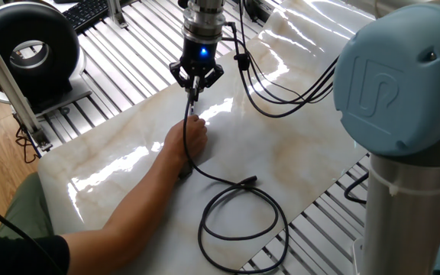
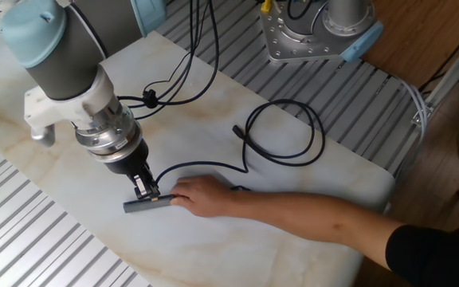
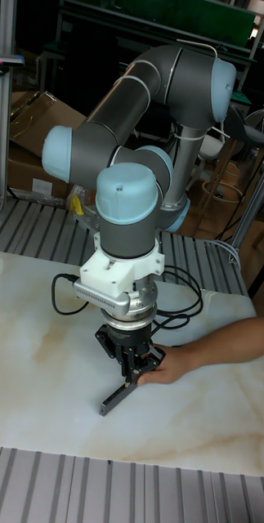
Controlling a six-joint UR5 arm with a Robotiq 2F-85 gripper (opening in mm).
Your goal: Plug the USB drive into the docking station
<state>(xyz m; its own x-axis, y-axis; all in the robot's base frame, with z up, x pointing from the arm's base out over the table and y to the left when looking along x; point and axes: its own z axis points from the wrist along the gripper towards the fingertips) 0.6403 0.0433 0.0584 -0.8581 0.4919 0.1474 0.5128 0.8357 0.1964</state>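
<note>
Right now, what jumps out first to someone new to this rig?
A person's hand lies on the marble table, pinning the docking station right beside the pincer. The pincer points down at the bar's end, shut on the USB drive. Its long black cable loops across the tabletop behind.

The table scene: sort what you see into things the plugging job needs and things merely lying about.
Belong to the job:
gripper, shut on the USB drive
docking station, on its long edge on the table
person's hand, steadying the station
long black cable

Lying about:
round black fan
keyboard
</note>
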